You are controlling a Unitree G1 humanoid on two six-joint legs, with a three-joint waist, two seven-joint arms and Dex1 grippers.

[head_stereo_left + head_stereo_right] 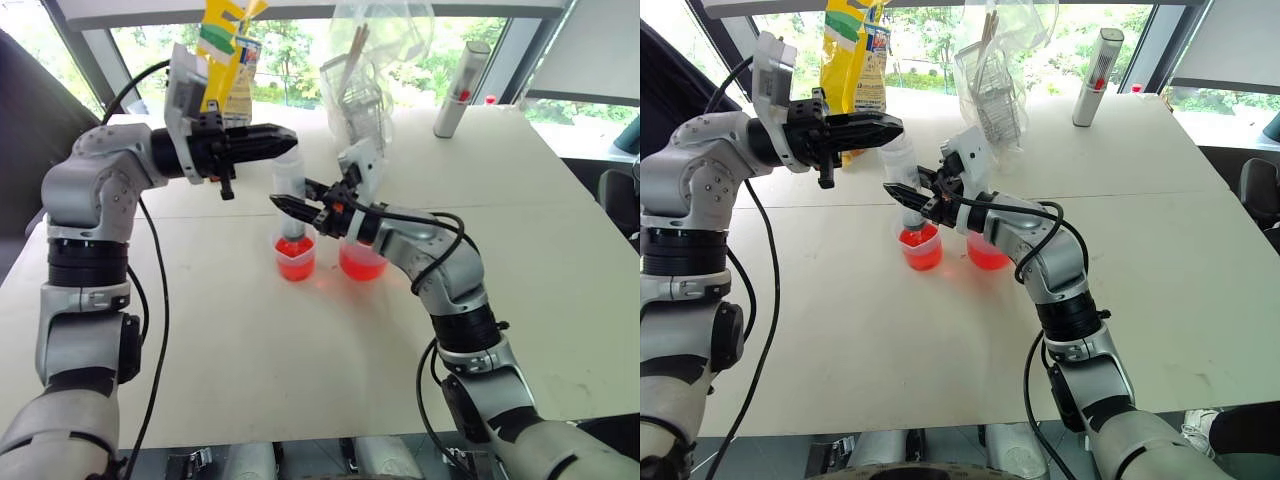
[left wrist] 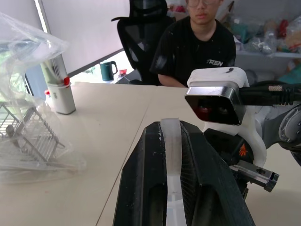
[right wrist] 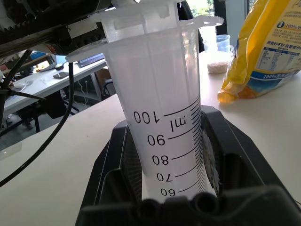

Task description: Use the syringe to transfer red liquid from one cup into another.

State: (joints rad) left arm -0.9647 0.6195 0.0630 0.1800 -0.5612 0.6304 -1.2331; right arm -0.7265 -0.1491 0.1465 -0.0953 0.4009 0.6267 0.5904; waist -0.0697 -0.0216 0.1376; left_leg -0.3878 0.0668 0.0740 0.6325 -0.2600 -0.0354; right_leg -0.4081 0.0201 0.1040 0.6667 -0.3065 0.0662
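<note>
While the right gripper (image 1: 908, 193) clamps the barrel of the large clear graduated plastic syringe (image 3: 164, 117) upright, tip in the smaller clear plastic cup (image 1: 295, 256) of red liquid | left gripper (image 1: 262, 142) pinches the white plunger top (image 2: 171, 155) | press straight down, slowly, barrel steady | larger spouted beaker (image 1: 360, 262) just beside; bare table (image 1: 300, 360) nearer

Plastic, film and matt table surface

The syringe (image 3: 164, 99) is cloudy translucent plastic, smooth, with black printed marks. The gripper fingers (image 2: 211, 188) are matt black plastic with ribbed inner faces. The table (image 1: 300, 360) looks matt and pale. The yellow bag (image 3: 268, 47) is glossy; the clear bag (image 2: 28, 122) is thin crinkled film.
</note>
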